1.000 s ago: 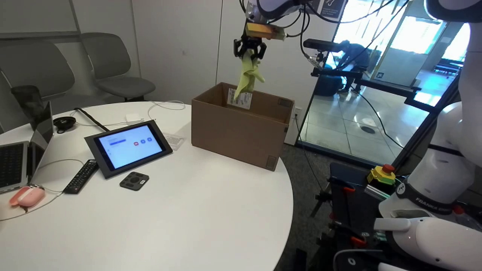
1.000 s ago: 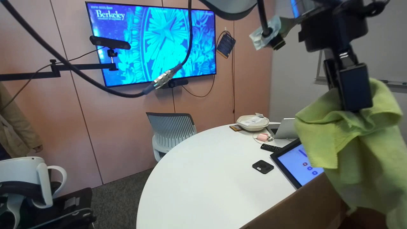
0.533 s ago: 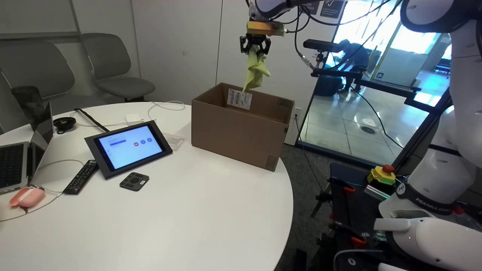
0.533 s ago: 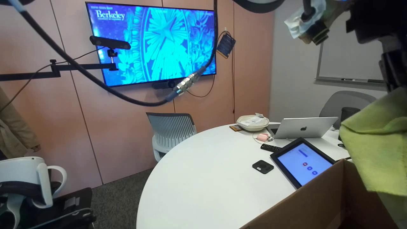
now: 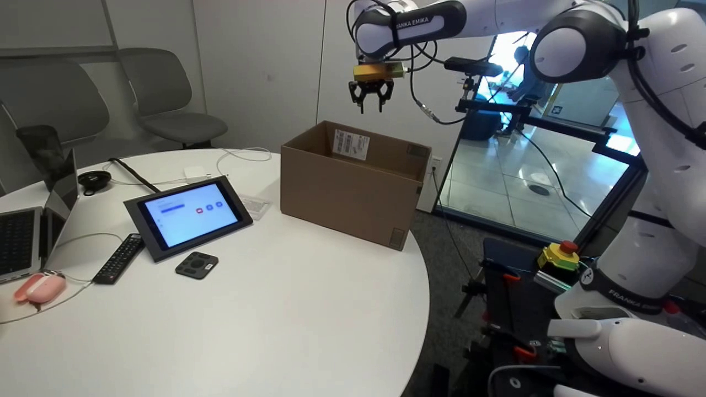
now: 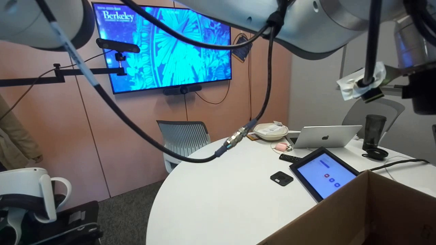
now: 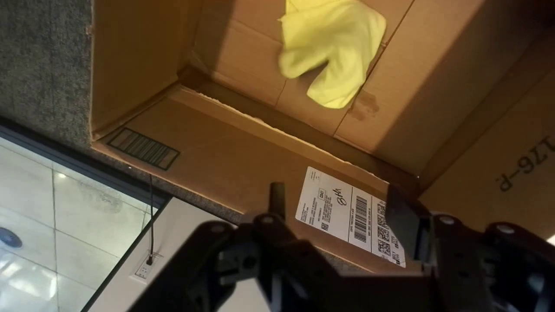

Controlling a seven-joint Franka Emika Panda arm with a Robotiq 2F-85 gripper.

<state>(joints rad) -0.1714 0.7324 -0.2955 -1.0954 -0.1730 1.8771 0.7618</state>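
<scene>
Apparently, the cloth (image 7: 342, 39) rests in the box (image 5: 350, 190) below parted jaws.

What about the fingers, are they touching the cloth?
Apart: the wrist view shows the yellow cloth in the box, a clear gap separating it from the fingers.

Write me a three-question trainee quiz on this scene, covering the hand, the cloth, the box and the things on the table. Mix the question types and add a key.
1. True or false: the hand is open, and the yellow cloth lies inside the cardboard box.

2. Multiple choice: which of these on the white table shows a lit screen?
A) remote control
B) tablet
C) pink case

3. Fill in the blank: the white label is on the ____ (inner or outer) face of the cardboard box's wall.

Key:
1. True
2. B
3. inner
</scene>
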